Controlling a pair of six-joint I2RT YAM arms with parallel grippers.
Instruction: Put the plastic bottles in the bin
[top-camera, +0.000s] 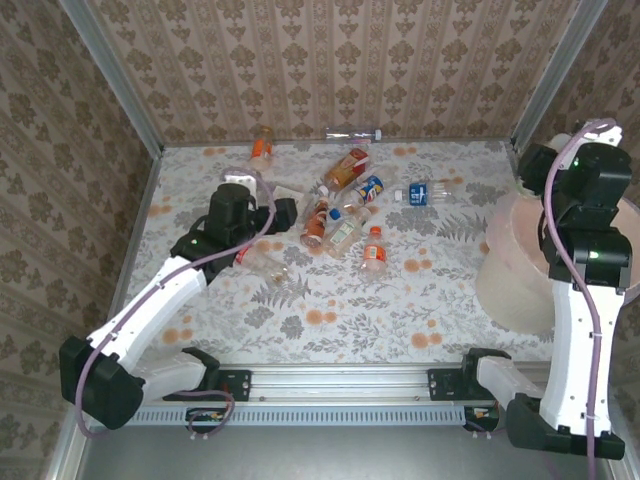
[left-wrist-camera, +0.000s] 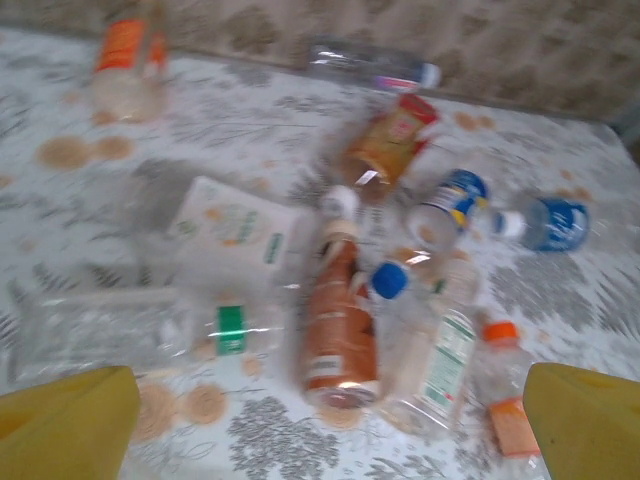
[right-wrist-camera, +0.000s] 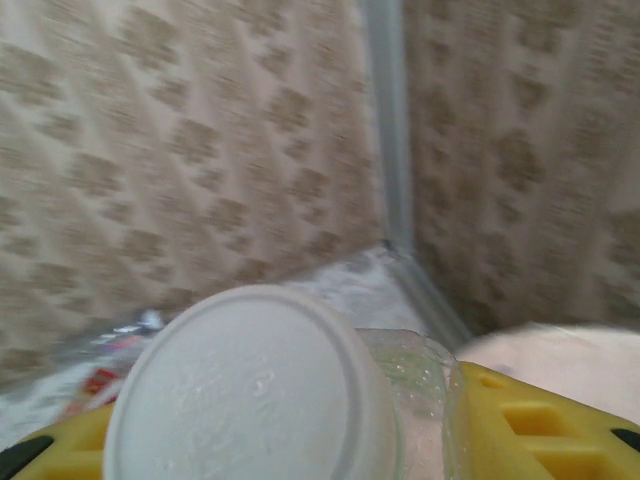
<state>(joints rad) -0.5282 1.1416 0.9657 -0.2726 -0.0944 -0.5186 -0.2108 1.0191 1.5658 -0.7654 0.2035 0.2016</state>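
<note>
1. The left gripper (left-wrist-camera: 335, 415) is spread wide. Its yellow fingers (left-wrist-camera: 70, 420) sit in the two bottom corners of the left wrist view with nothing between them
2. Just ahead of it, mid-frame, a brown-orange bottle (left-wrist-camera: 340, 330) lies beside a blue-capped bottle (left-wrist-camera: 430, 350). In the top view more plastic bottles (top-camera: 345, 205) are scattered across the centre of the table (top-camera: 400, 310)
3. The right gripper (right-wrist-camera: 300, 440) is pinching a white-capped bottle (right-wrist-camera: 250, 390), its cap towards the camera and yellow pads (right-wrist-camera: 540, 430) on either side
4. In the top view the right arm (top-camera: 585, 300) stands over the bin (top-camera: 510, 270) at the right edge, well apart from the pile
5. An orange-labelled bottle (top-camera: 262, 145) and a clear bottle (top-camera: 352, 134) lie against the wall (top-camera: 330, 60), top centre
</note>
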